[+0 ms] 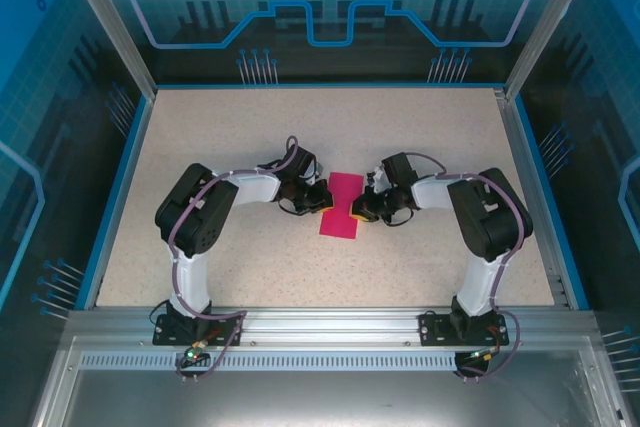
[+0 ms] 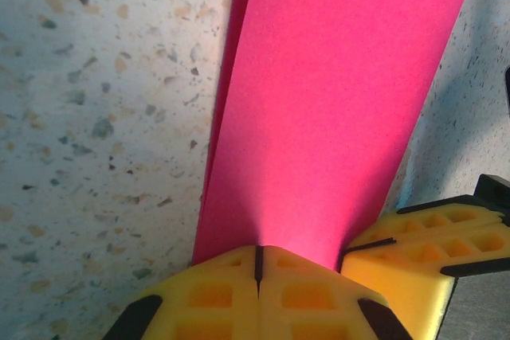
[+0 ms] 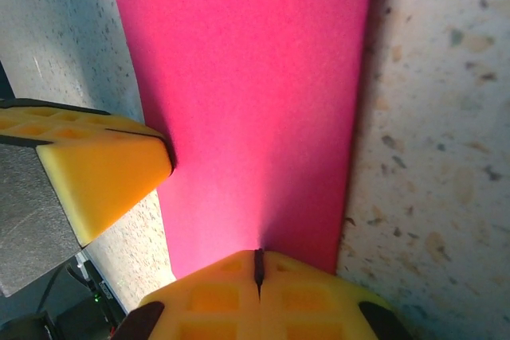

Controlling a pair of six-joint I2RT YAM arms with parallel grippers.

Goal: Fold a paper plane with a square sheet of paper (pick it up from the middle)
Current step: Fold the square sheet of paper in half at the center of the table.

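left fingers (image 2: 215, 296) pressing together, touching folded magenta-pink paper sheet (image 1: 341, 205) | right fingers (image 3: 307, 296) likewise | sheet lying mid-frame on speckled desk (image 1: 250, 132)

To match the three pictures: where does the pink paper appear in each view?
Top view: pink paper in the middle of the table.
Left wrist: the paper runs from bottom centre to the top edge.
Right wrist: the paper is a broad central band, bottom to top.
Shared landmark: the speckled table.

The left arm (image 1: 200, 215) and right arm (image 1: 490, 215) each fold at the elbow and reach inward, wrists low and facing one another. The left claw (image 1: 322, 197) and right claw (image 1: 360, 210) sit just beside each other, both with fingers pressed together.
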